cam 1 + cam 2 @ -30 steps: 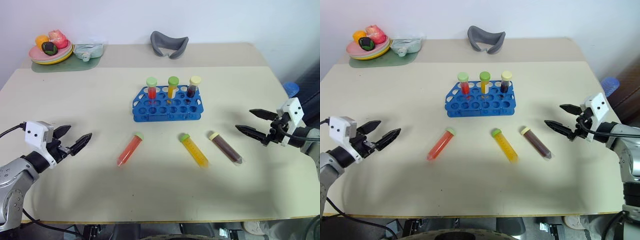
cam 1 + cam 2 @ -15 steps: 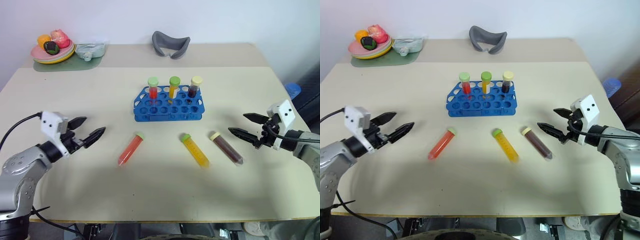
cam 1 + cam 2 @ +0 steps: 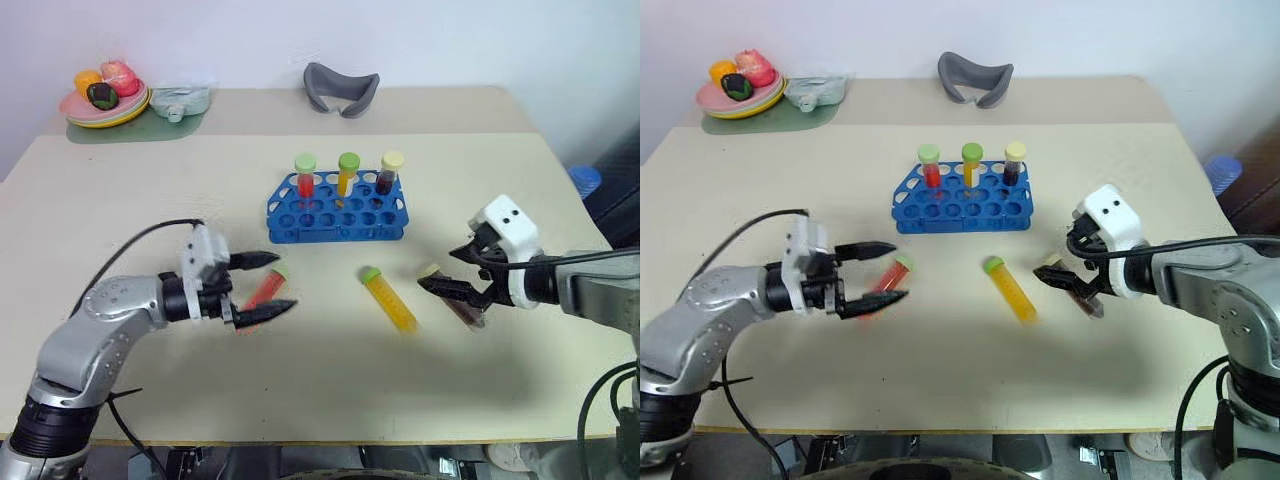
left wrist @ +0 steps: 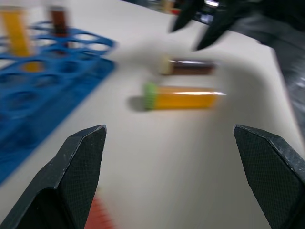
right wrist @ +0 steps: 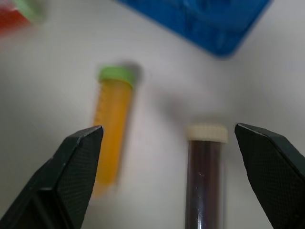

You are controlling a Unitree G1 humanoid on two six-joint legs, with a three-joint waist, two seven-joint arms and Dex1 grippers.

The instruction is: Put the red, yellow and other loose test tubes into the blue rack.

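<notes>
The blue rack (image 3: pixel 336 210) stands mid-table with three capped tubes upright in its back row. Three loose tubes lie in front of it. The red tube (image 3: pixel 262 290) lies on the table below the spread fingers of my left gripper (image 3: pixel 284 282), which is open and not closed on it. The yellow tube (image 3: pixel 388 299) lies free in the middle. My right gripper (image 3: pixel 437 267) hangs open, tilted down, just over the cap end of the dark brown tube (image 3: pixel 460 305). The right wrist view shows that dark tube (image 5: pixel 204 176) between the fingers and the yellow tube (image 5: pixel 112 119) beside it.
A plate of toy fruit (image 3: pixel 103 100) and a teal dish (image 3: pixel 180 100) sit on a green mat at the far left corner. A grey curved object (image 3: pixel 340 88) lies at the back centre. A blue-capped item (image 3: pixel 583 178) stands off the table's right edge.
My left gripper has swung right and now hovers well above the red tube. My right gripper has moved left and tipped downward over the dark brown tube. Both stay open; no tube has moved.
</notes>
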